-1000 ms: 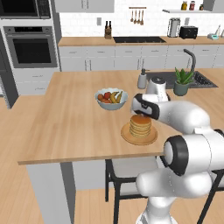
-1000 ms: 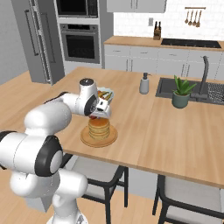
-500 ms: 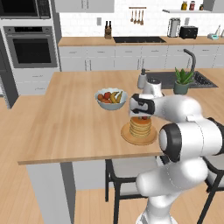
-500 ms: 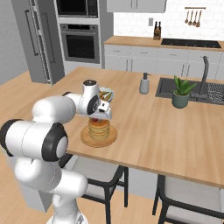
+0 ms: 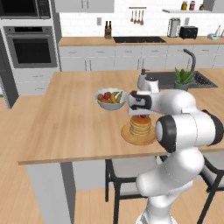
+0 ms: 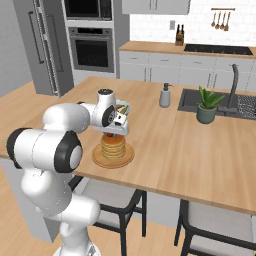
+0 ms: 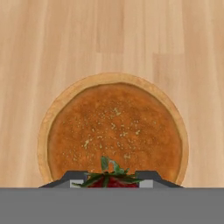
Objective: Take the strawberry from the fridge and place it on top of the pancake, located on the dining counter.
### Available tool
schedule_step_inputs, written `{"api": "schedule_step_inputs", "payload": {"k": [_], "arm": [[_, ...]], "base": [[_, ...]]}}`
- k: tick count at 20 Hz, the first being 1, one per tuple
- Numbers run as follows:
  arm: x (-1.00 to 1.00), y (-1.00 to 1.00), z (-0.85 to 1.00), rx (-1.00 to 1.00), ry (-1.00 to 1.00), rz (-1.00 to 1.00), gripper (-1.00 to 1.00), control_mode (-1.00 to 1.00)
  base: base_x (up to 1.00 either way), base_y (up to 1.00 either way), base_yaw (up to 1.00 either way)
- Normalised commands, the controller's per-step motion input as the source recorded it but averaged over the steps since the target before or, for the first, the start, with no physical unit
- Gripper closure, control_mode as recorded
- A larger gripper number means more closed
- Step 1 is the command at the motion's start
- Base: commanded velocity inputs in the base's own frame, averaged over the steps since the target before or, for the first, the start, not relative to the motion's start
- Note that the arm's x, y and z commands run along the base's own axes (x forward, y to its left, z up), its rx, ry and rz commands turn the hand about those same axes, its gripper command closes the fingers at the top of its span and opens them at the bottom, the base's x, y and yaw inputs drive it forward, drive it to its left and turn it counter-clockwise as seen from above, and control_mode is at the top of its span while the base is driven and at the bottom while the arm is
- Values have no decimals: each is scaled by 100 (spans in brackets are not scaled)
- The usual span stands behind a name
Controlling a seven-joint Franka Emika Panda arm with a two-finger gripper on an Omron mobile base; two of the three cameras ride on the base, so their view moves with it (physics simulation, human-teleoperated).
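Observation:
The pancake (image 7: pixel 114 131) is a golden-tan stack on a flat tan plate (image 5: pixel 127 136), standing on the light wood dining counter (image 5: pixel 65 122). My gripper (image 5: pixel 141 114) hangs straight over the stack and just above its top. It is shut on the strawberry (image 7: pixel 111 180), whose green leaves and a sliver of red show between the dark fingertips (image 7: pixel 75 176) in the hand view. In the right base view the gripper (image 6: pixel 115 131) sits over the pancake (image 6: pixel 113 146), with the grey fridge (image 6: pixel 42 45) at the far left.
A grey fruit bowl (image 5: pixel 110 99) with bananas and red fruits stands just behind the stack. A soap bottle (image 6: pixel 164 95), a potted plant (image 6: pixel 207 104) and the sink (image 6: pixel 240 106) lie further right. Dark-framed stools (image 5: pixel 118 175) stand under the counter's near edge.
The gripper, with the strawberry in it, has dropped a little and shifted slightly over the pancake stack. The base views have not moved.

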Motion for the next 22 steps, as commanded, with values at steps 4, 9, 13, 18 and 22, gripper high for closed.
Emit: {"api": "schedule_step_inputs", "payload": {"k": [4, 9, 13, 18, 22], "arm": [[1, 0, -9, 0, 2, 0, 100, -100], [0, 0, -17, 0, 3, 0, 100, -100], [0, 0, -14, 0, 0, 0, 100, -100], [-1, 0, -24, 0, 3, 0, 100, -100], [-22, 0, -33, 0, 2, 0, -100, -100]], "base": [[0, 0, 0], [0, 0, 0], [0, 0, 0], [0, 0, 0], [0, 0, 0]]}}
